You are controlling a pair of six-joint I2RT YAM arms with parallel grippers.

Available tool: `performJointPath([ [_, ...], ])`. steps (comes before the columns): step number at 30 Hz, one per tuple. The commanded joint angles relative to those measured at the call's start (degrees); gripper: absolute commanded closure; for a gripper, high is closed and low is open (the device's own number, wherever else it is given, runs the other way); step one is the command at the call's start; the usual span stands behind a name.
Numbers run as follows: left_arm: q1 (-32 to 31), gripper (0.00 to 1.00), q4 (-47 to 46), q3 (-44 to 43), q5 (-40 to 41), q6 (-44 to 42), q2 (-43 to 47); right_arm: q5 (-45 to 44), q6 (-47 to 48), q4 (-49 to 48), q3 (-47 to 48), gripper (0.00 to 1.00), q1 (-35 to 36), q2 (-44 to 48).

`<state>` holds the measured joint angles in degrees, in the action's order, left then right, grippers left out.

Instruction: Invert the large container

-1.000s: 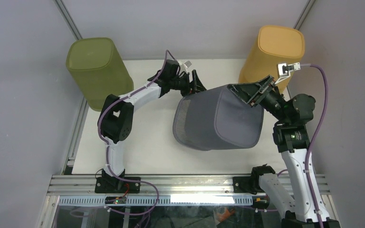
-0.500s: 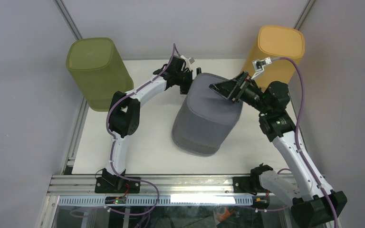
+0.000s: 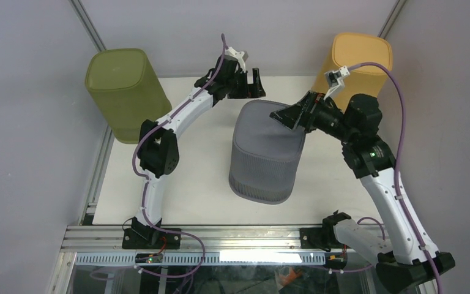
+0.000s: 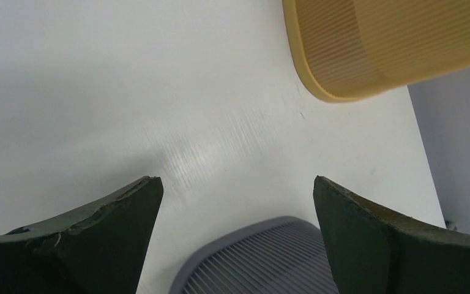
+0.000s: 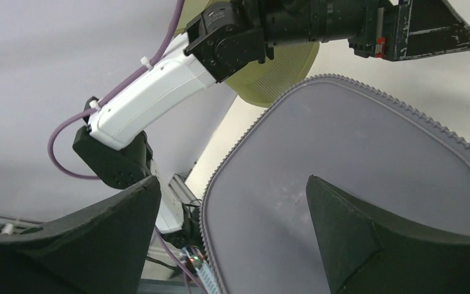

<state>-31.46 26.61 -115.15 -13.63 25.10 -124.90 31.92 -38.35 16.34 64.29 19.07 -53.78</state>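
Observation:
The large grey ribbed container stands on the white table with its closed flat base facing up. My left gripper is open just behind its far edge, above the table; the container's far side shows at the bottom of the left wrist view. My right gripper is open over the right part of the base. The base takes up the middle and lower right of the right wrist view, and the jaws stand wide apart with nothing between them.
A green container stands at the back left and a yellow one at the back right, also in the left wrist view. The aluminium rail runs along the table's near edge.
The grey container went from lying on its side to standing with its base up. The right gripper came down a little; the left one let go of the container, rose a little and drew back toward the far side.

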Motion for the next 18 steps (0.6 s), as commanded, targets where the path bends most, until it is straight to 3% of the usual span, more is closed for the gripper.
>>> performJointPath([
  [1, 1.3, 0.01, -1.3, -4.86, 6.37, -3.01, 6.5, -0.08, 15.63, 16.23, 10.03, 0.07, 0.2, 3.32],
  [8, 2.37, 0.01, -1.55, -5.73, 8.32, -5.22, 14.4, 1.43, 22.37, 30.72, 11.96, 0.06, 0.09, 10.66],
  [18, 2.43, 0.01, -4.56, -0.89, 6.79, -5.02, 26.1, 18.28, 13.61, 34.69, 2.39, 0.07, 0.11, 19.47],
])
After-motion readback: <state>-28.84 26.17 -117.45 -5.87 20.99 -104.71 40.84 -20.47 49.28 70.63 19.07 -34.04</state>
